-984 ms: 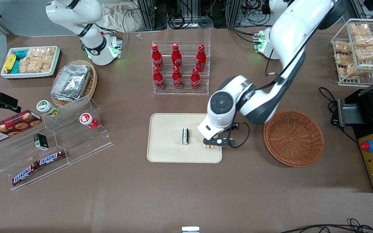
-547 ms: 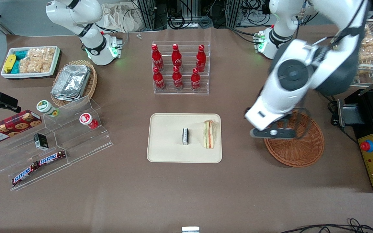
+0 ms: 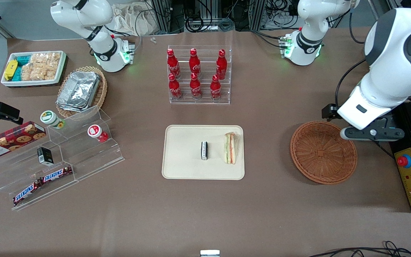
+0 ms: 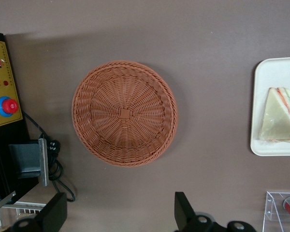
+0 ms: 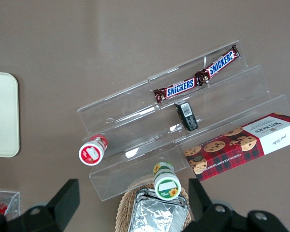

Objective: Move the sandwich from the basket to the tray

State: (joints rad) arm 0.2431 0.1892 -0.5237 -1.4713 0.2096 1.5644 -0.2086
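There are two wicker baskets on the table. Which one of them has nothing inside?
The reddish-brown round basket, beside the tray and under the open gripper. The tan basket holds foil containers.

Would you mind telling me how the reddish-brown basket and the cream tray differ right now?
The basket is round, woven and reddish-brown; the tray is rectangular, smooth and cream with rounded corners. The basket holds nothing, while the tray carries the sandwich and a small dark item. The basket lies toward the working arm's end, with the gripper up beside its rim, fingers open and holding nothing; the tray sits mid-table. Both are shallow and rest flat on the brown table.
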